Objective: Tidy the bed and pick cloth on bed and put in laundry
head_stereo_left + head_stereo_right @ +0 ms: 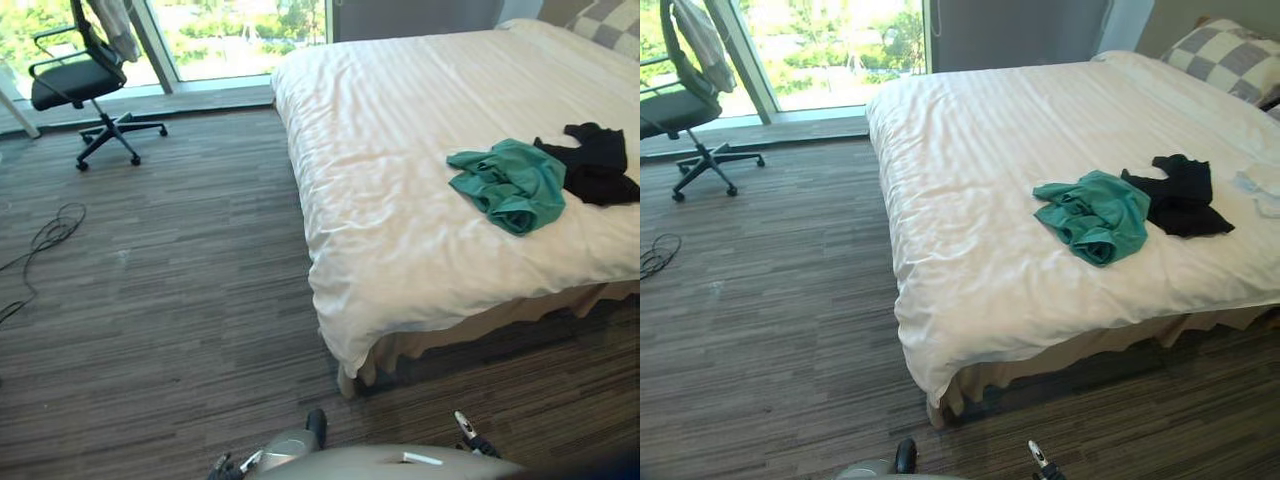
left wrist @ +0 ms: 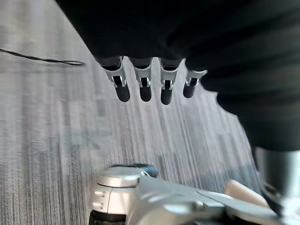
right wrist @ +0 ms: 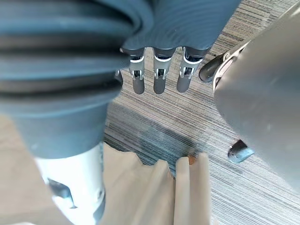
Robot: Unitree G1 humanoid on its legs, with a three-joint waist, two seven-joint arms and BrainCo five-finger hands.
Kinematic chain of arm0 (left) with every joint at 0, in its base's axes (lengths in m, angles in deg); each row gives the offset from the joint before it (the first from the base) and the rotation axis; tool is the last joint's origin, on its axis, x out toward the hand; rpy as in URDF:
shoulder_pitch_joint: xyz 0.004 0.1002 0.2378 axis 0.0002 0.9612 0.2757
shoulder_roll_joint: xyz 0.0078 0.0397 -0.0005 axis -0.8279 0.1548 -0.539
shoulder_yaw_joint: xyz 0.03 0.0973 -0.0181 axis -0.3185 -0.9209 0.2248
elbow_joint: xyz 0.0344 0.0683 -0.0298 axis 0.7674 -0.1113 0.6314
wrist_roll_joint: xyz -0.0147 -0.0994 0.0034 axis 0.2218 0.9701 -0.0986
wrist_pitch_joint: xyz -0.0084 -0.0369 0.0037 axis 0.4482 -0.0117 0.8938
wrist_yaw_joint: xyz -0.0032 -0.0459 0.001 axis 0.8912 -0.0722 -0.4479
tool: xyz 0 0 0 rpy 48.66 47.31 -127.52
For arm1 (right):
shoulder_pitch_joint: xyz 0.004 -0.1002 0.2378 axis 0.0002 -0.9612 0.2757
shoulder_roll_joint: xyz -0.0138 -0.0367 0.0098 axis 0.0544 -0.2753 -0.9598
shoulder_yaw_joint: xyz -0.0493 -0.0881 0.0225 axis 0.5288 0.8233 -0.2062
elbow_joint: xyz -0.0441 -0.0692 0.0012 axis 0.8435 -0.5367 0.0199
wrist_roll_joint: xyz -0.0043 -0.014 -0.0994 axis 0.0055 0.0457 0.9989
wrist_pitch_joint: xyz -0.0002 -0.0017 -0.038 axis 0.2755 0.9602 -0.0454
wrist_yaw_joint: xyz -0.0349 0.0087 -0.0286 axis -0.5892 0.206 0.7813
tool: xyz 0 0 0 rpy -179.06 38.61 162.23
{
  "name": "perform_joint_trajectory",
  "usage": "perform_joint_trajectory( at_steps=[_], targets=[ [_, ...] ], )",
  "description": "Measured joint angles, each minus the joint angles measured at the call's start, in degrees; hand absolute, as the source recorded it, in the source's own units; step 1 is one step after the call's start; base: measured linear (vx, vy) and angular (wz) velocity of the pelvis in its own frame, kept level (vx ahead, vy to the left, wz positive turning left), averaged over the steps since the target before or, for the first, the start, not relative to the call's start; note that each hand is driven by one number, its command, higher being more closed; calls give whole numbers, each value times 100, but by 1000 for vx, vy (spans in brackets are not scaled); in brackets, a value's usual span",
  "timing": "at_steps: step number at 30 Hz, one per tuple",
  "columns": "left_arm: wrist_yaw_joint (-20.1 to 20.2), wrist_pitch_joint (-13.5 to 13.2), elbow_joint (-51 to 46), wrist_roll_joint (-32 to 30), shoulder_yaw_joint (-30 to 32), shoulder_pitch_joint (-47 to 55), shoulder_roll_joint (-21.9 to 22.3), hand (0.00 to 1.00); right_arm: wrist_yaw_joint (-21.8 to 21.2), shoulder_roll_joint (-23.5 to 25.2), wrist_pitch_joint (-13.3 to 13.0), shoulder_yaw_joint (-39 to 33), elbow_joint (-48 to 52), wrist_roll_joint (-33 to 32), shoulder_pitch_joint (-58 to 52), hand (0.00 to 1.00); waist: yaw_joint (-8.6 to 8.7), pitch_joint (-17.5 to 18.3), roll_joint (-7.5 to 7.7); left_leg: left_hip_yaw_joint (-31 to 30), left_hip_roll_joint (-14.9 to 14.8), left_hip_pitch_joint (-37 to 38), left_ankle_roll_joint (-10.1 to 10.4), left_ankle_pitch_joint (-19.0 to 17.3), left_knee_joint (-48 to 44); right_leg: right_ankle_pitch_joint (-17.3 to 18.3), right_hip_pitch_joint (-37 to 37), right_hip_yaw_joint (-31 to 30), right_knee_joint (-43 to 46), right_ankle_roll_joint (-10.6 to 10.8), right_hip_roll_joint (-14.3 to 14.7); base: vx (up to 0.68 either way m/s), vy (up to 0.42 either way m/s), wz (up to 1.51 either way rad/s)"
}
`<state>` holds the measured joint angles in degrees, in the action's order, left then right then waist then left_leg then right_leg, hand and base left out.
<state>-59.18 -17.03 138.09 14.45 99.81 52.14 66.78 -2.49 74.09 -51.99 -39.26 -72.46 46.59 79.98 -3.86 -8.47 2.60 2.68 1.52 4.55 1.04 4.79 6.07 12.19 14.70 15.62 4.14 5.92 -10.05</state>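
The bed fills the right side, and left of its near corner the floor is wide open all the way out to the office chair by the far window, so loads of room there. The green cloth sits crumpled on the duvet not far from the near edge, touching the black cloth just right of it. The left hand hangs over bare floor with fingers straight and empty, and the right hand is the same, fingers straight, holding nothing, next to the beige bed skirt.
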Motion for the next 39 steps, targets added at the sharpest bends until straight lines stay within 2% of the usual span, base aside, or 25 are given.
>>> perform_joint_trajectory(
  at_steps=[2,3,4,5,6,8,11,13,14,16,17,18,22,24,26,27,29,31,32,36,37,39],
  targets=[
    [-50,51,-6,-226,213,-99,46,0,129,-2,-150,-84,13,-281,-11,0,50,-36,-81,134,-32,53,-27,-79,1,5,71,22,7,-4,-2,-56,-28,-10],
    [-49,48,-12,-264,269,-121,63,0,176,-3,-175,-136,26,-348,-12,0,52,-50,-60,177,-39,53,-25,-81,0,16,61,21,4,-9,-6,-69,-16,-11],
    [-51,41,-18,-293,280,-140,70,0,210,-5,-191,-164,42,-379,-5,100,59,-46,-57,202,-39,54,-25,-81,-1,32,55,22,0,-21,-12,-59,-5,-8],
    [-66,-38,-27,-445,253,-312,105,0,468,-10,-330,-313,198,-566,32,100,115,-47,-49,467,-54,39,-26,-82,-3,131,-39,25,37,-52,-25,0,0,0],
    [-76,-70,-32,-470,231,-370,110,0,552,-11,-382,-386,244,-568,34,100,136,-67,-35,529,-64,35,-27,-82,-4,159,-41,27,44,-22,-27,4,3,4],
    [-154,-118,-101,-509,18,-579,69,0,904,-34,-704,-570,363,-522,19,100,176,-138,-17,628,-55,39,-31,-76,-4,203,-40,41,103,13,-67,39,-5,8],
    [-164,-181,-250,-507,-485,-761,-121,0,1456,-131,-1187,-813,750,-232,99,100,192,-165,30,608,-6,-30,-22,-50,-3,172,-41,83,152,74,-148,84,-10,10],
    [-164,-222,-389,-495,-773,-918,-225,0,1620,-421,-1527,-996,1104,25,526,100,248,-196,21,596,49,-75,-60,-26,-3,150,-45,108,146,112,-200,118,-5,10],
    [-165,-229,-441,-463,-860,-948,-260,0,1620,-554,-1589,-1005,1206,103,679,100,283,-219,59,585,61,-75,-64,-27,-2,132,-44,113,146,144,-209,79,2,10],
    [-155,-221,-636,-337,-1286,-1058,-406,0,1509,-1191,-1623,-828,1735,433,1309,100,295,-216,25,536,70,-61,-71,-29,-3,42,-36,113,170,255,-213,88,1,14],
    [-147,-210,-703,-279,-1389,-1058,-430,0,1309,-1363,-1733,-701,1857,458,1426,100,293,-219,29,510,69,-65,-73,-32,-2,26,-36,115,181,246,-207,88,-6,23],
    [-27,-173,-761,-236,-1544,-1060,-480,0,964,-1685,-1912,-259,2432,496,1626,100,290,-221,26,451,60,-80,-72,-37,-2,-20,-33,137,205,210,-188,52,-10,20],
    [-1,-208,-807,-160,-1646,-870,-548,0,222,-1815,-2093,533,4068,825,1859,100,288,-218,9,320,30,-92,-67,-40,-2,-77,-19,269,294,184,-134,61,-38,23],
    [-22,-231,-858,14,-1648,-677,-554,0,-177,-1798,-2070,977,4679,899,1890,100,266,-217,-12,274,5,-102,-67,-40,-3,-127,-18,283,310,112,-94,63,-41,26],
    [-65,-210,-853,67,-1619,-362,-537,0,-802,-1611,-1916,1519,5125,915,2017,100,198,-202,-44,199,-20,-106,-62,-36,-4,-190,-4,423,326,114,-57,55,-37,17],
    [-77,-203,-848,75,-1605,-300,-532,0,-926,-1554,-1884,1659,5160,913,2047,100,169,-201,-44,158,-19,-105,-56,-31,-5,-192,1,442,335,113,-54,50,-43,27],
    [-209,-185,-783,179,-1505,-224,-463,0,-1456,-1361,-1648,2274,5191,914,2127,100,58,-200,-47,-35,-11,-112,-38,31,-6,-206,85,681,374,94,-31,39,-48,44],
    [-262,-186,-784,171,-1385,-190,-390,0,-1681,-1234,-1433,2802,5118,913,2313,100,-25,-211,-63,-85,-21,-115,-29,96,-5,-235,127,750,388,50,2,9,-48,37],
    [-284,-188,-784,156,-1301,-165,-318,0,-1790,-1073,-1241,3322,4935,915,2620,100,-63,-228,-96,-169,-50,-122,-7,122,-2,-256,164,855,388,21,47,-15,-47,36],
    [-278,-218,-787,143,-1224,-196,-259,0,-1731,-644,-911,4085,4468,903,3167,100,-342,-221,-151,-355,-112,-418,-9,191,-3,-250,-20,1048,400,10,112,-59,-28,28],
    [-274,-225,-791,140,-1215,-296,-276,0,-1577,-525,-858,4245,4302,904,3413,100,-466,-243,-131,-390,-164,-690,33,204,-4,-233,-249,1051,406,-20,175,-90,-20,19],
    [-269,-254,-810,142,-1176,-492,-330,0,-1219,-316,-809,4314,3959,902,3951,100,-621,-518,-75,-427,-210,-1042,19,306,-8,-153,-525,1069,397,-156,241,-123,-27,26]
  ],
)
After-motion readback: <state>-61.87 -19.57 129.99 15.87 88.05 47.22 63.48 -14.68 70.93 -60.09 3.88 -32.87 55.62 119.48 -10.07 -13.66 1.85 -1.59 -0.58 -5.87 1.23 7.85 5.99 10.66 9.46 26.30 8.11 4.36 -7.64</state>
